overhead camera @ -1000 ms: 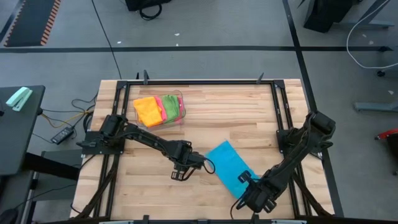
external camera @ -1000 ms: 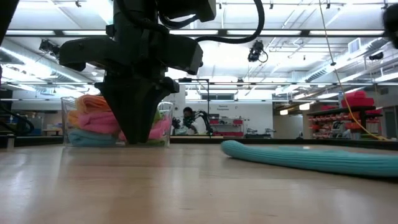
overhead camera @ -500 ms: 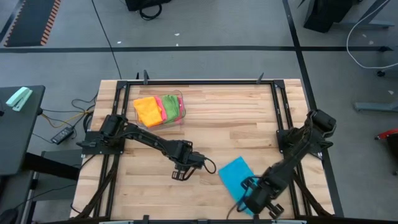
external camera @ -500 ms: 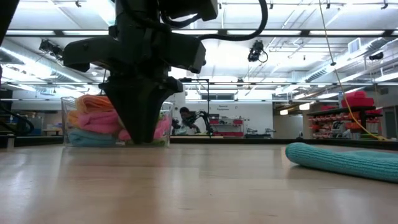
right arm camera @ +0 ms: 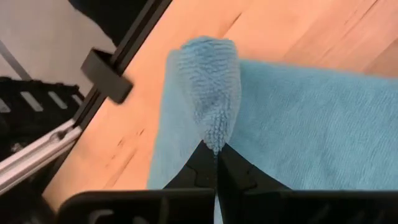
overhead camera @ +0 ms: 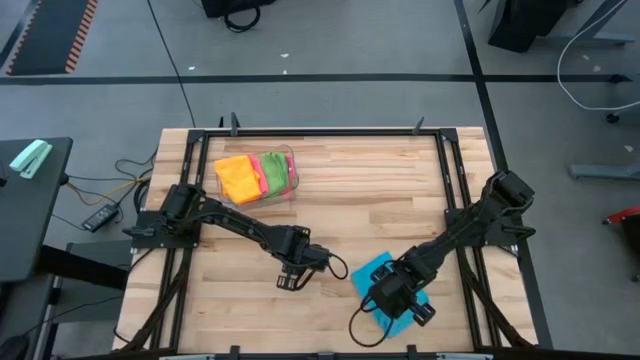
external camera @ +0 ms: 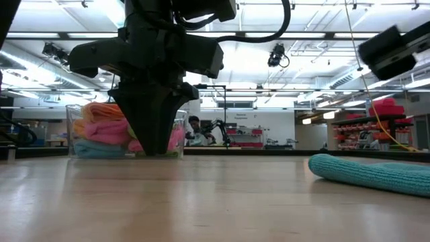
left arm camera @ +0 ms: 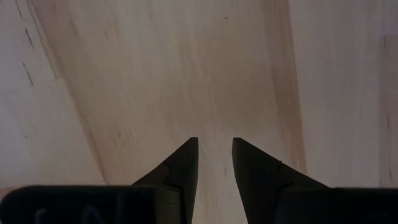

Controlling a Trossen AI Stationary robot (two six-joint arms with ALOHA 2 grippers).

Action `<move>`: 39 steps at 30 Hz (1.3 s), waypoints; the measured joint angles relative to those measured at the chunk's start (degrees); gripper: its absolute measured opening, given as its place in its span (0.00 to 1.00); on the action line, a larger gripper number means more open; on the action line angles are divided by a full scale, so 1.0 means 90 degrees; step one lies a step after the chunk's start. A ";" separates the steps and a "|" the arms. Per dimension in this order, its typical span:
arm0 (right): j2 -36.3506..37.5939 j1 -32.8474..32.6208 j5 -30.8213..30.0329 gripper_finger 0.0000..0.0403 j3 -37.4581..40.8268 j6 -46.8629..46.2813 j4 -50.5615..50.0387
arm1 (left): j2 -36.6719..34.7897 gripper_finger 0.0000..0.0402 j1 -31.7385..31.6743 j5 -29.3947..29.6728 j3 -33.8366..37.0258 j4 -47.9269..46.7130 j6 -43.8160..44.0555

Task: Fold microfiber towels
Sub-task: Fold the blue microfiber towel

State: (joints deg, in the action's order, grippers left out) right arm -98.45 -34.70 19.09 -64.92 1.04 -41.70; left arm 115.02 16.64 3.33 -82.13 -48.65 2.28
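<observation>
Blue towel: half-folded, well apart from the clear bin of unfolded towels, edge pinched by right gripper; left gripper slightly spread, empty.

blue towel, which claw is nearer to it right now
Right. The right claw is shut on a pinched fold of the blue towel. The left claw sits apart from it over bare wood, toward the table's middle, holding nothing.
</observation>
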 joint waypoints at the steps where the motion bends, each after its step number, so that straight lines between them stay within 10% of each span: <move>1: 0.0000 0.0038 0.0020 0.00 0.0073 0.0033 0.0164 | 0.0000 0.27 0.0000 0.0000 0.0000 -0.0001 0.0000; 28: -0.0534 0.0111 -0.0744 0.05 0.0663 -0.0552 0.1562 | 0.0000 0.27 0.0010 -0.0001 0.0000 -0.0115 0.0056; 39: -0.0607 0.0074 -0.0757 0.29 0.0691 -0.1163 0.1484 | -0.0005 0.27 0.0041 0.0000 0.0000 -0.0244 0.0180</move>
State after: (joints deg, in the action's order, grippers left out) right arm -103.92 -34.03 12.27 -58.70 -9.43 -28.34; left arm 114.98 17.02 3.33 -82.13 -50.84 3.90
